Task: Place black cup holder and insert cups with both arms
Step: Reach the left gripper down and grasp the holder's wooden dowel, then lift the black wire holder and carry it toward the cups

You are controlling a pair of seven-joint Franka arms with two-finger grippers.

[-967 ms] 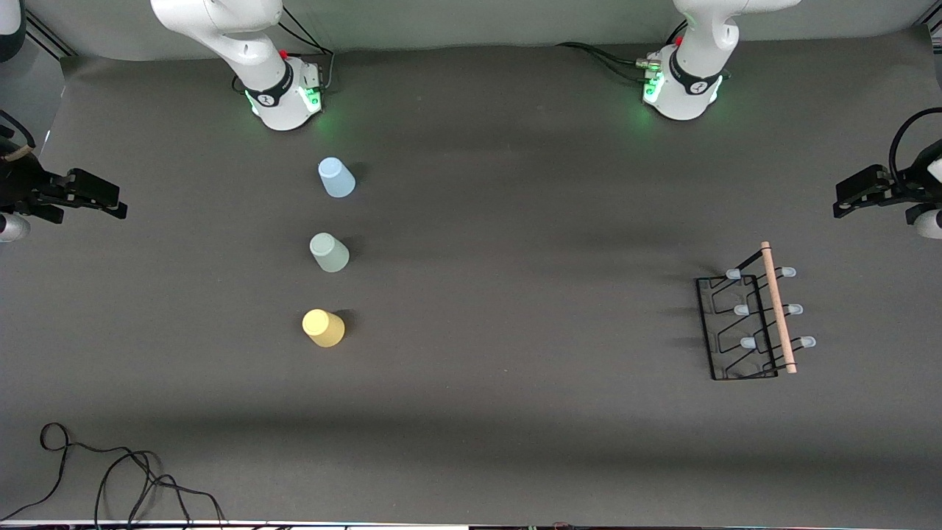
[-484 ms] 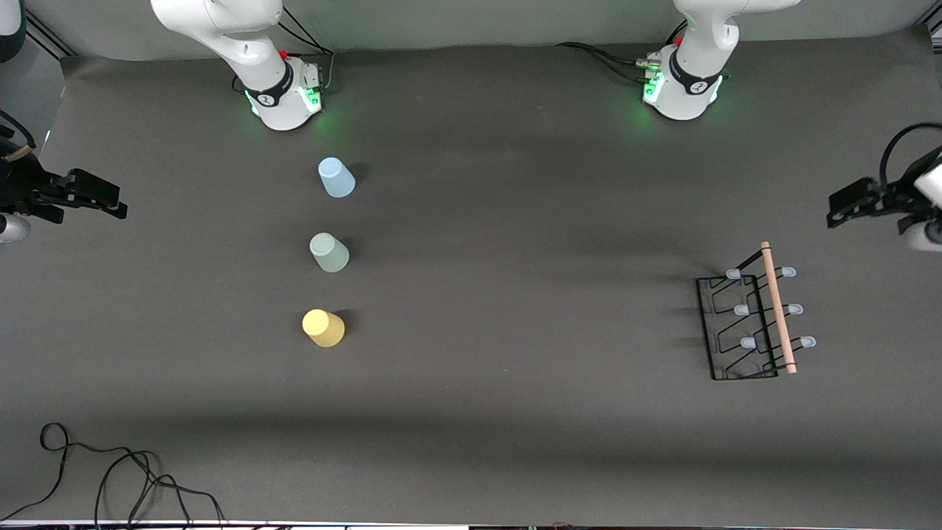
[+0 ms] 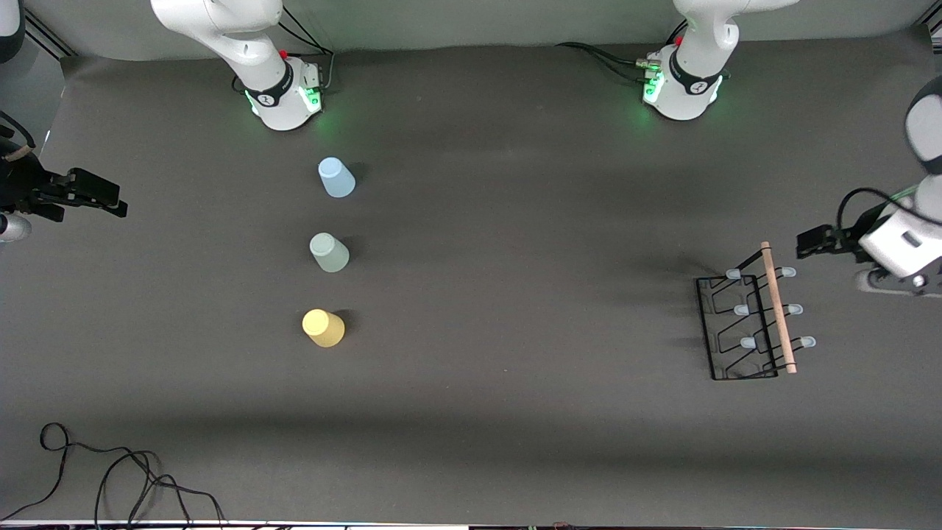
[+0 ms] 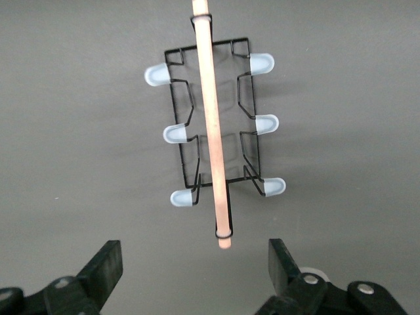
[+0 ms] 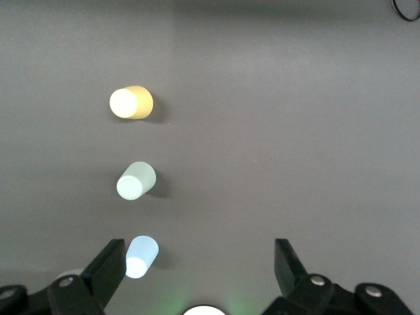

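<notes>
Lying in loose loops at the near corner of the bench (image 3: 515, 456) toward the right arm's end: a black cable (image 3: 110, 478).

Standing upside down in a row, well in from the right arm's end of the bench: the yellow cup (image 3: 323, 327) nearest the front camera, the pale grey-green cup (image 3: 329, 252) farther back, the light blue cup (image 3: 336, 177) farthest and closest to the right arm's base (image 3: 283, 99). Sitting apart from one another, none touching, all three also showing in the right wrist view as the yellow cup (image 5: 130, 102), grey-green cup (image 5: 136, 180) and blue cup (image 5: 141, 256).

Resting on the bench near the left arm's end: the black cup holder (image 3: 751, 324), standing upright on its wire base, wooden rod handle (image 3: 778, 308) on top, six pale-blue-tipped pegs (image 3: 748, 343) sticking out on both sides, none carrying a cup.

Hovering just off the holder's farther end, over the bench edge at the left arm's end: the left gripper (image 3: 813, 241), jaws spread wide, gripping nothing; in the left wrist view (image 4: 195, 262), lining up with the tip of the rod.

Waiting over the bench edge at the right arm's end, roughly level with the blue cup: the right gripper (image 3: 110, 202), jaws likewise wide apart (image 5: 197, 262) and empty.
</notes>
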